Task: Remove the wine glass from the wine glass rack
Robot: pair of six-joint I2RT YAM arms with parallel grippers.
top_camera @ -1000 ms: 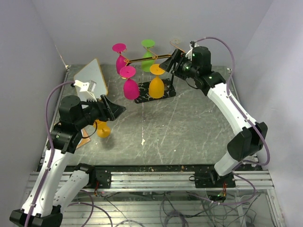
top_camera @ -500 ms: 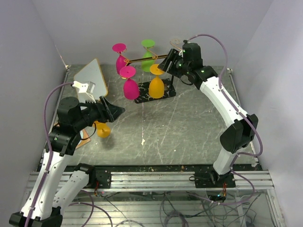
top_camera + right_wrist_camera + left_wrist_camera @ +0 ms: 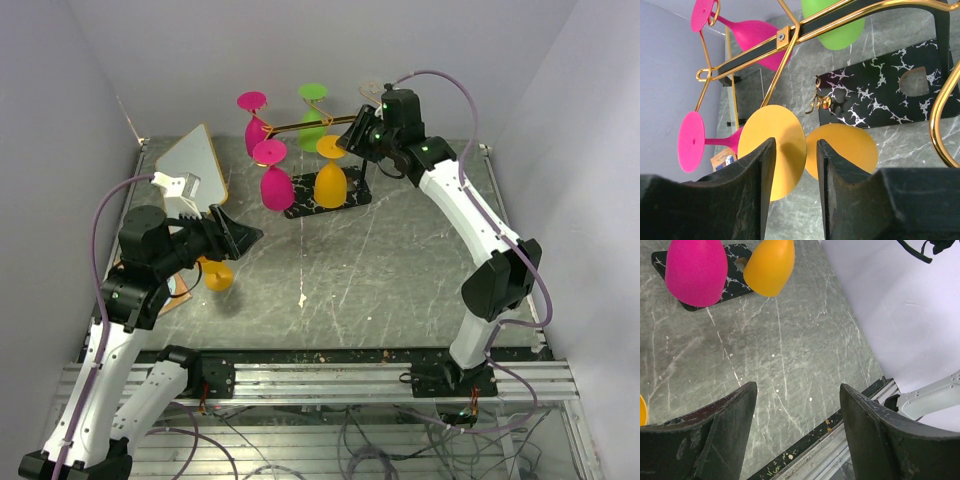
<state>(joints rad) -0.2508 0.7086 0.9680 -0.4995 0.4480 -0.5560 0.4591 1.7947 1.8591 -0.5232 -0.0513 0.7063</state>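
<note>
The wine glass rack (image 3: 305,124) is a gold wire stand on a black marble-look base (image 3: 340,204) at the back of the table. Two pink glasses (image 3: 274,180), a green glass (image 3: 313,112) and an orange glass (image 3: 331,178) hang upside down from it. My right gripper (image 3: 350,136) is closing beside the orange glass's foot (image 3: 331,147). In the right wrist view the gripper (image 3: 795,143) shows the orange foot (image 3: 782,142) and bowl (image 3: 850,150) just beyond its fingertips, not gripped. My left gripper (image 3: 244,233) is open and empty at the near left, as the left wrist view (image 3: 797,387) shows.
Another orange glass (image 3: 215,273) stands on the table under the left arm. A tilted beige board (image 3: 192,158) leans at the back left. A clear glass foot (image 3: 371,90) shows behind the right wrist. Walls close in on three sides.
My right gripper has moved left and closer to the foot of the orange glass on the rack. The left arm has hardly moved.
</note>
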